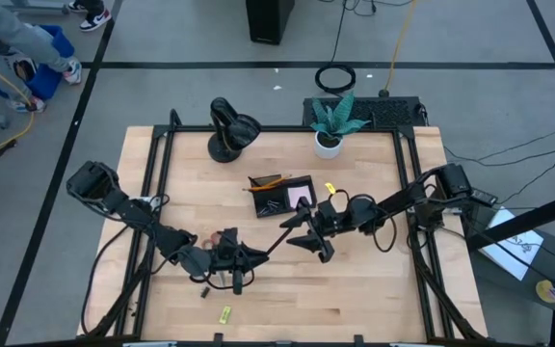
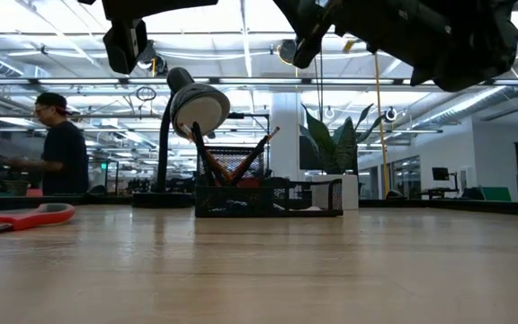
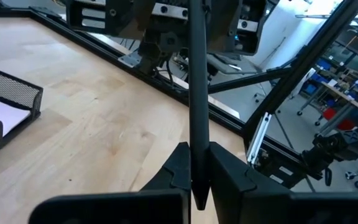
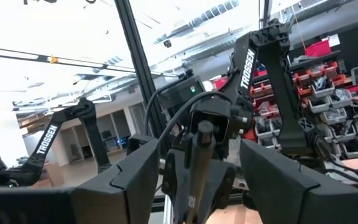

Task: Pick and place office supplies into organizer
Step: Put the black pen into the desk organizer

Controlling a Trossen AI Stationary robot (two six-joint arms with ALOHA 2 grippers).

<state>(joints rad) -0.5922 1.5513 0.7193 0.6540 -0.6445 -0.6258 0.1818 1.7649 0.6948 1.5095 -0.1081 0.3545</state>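
left claw (image 3: 194, 177): clamped on black pen (image 3: 197, 93) | right claw (image 4: 194, 168): parted around pen's far end

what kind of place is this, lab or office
Most likely a robotics lab in an open workshop. Two arms are mounted on a framed wooden table, cables trail over the taped floor, and parts shelves stand in the room behind.

We see our dark left gripper (image 1: 249, 256) well above the middle of the worktop's near half, its fingers (image 3: 179, 171) clamped tight on a slim black pen (image 3: 197, 106). Our dark right gripper (image 1: 308, 241) faces it from just beside, its fingers (image 4: 135, 168) spread apart around the pen's far end.
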